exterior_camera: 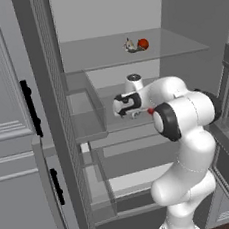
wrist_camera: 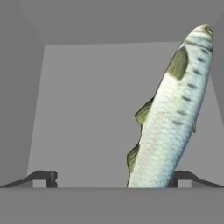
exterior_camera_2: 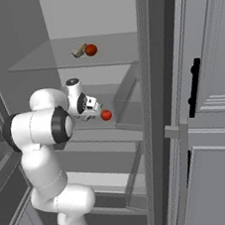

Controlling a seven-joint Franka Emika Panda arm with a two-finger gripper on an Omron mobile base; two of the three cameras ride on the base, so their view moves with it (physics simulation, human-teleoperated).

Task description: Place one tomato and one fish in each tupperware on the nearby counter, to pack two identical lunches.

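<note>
Fish point(wrist_camera: 175, 113) against right (wide-spread) fingers point(wrist_camera: 183, 176) —

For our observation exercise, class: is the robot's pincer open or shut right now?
Open. In the hand view the pincer has its fingertips far apart; the fish sits toward one side, leaving a wide gap.

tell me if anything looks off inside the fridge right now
In the hand view, a fish lies off-centre, against the gripper's right fingertip rather than between the two. The jaws stand open.
</note>
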